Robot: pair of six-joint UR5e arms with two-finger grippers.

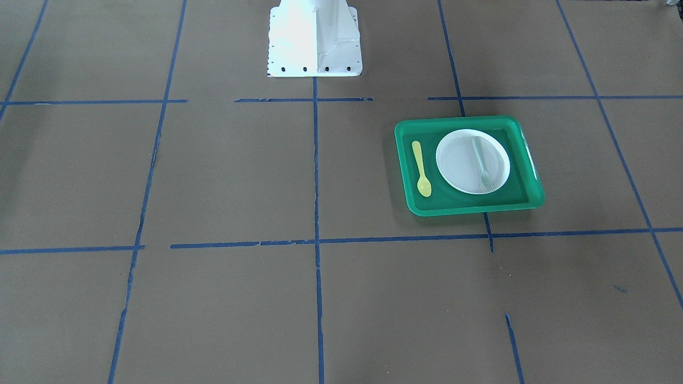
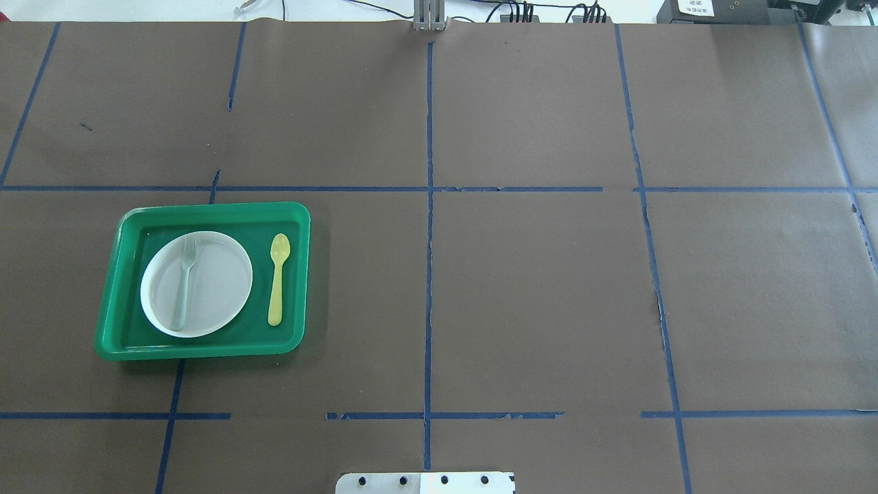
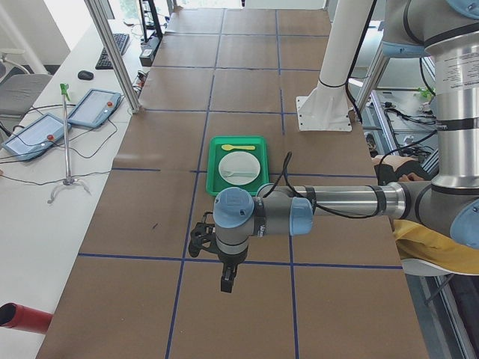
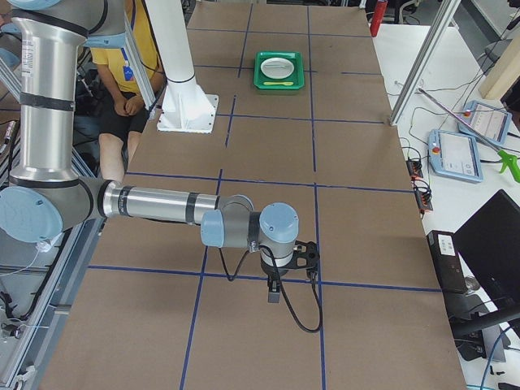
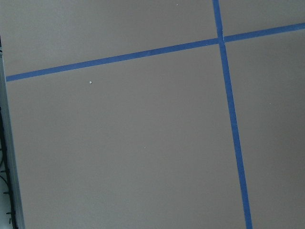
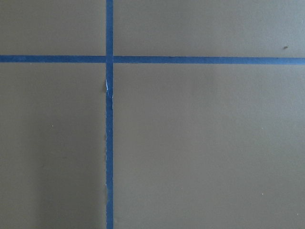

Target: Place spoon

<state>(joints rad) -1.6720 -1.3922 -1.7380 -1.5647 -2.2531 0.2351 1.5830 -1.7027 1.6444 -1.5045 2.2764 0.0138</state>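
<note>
Overhead exterior view: yellow spoon (image 2: 277,280) lies in green tray (image 2: 212,206), just beside white plate (image 2: 219,281). Probably light, stiff, slippery (pinch mid-handle). Far off, left gripper (image 3: 226,283) and right gripper (image 4: 275,292): finger spacing cannot be told.

Robotics lab, probably, blue-taped paper-covered table (image 2: 549,288), aluminium frame posts (image 3: 112,52), teach pendants (image 3: 93,107)
</note>
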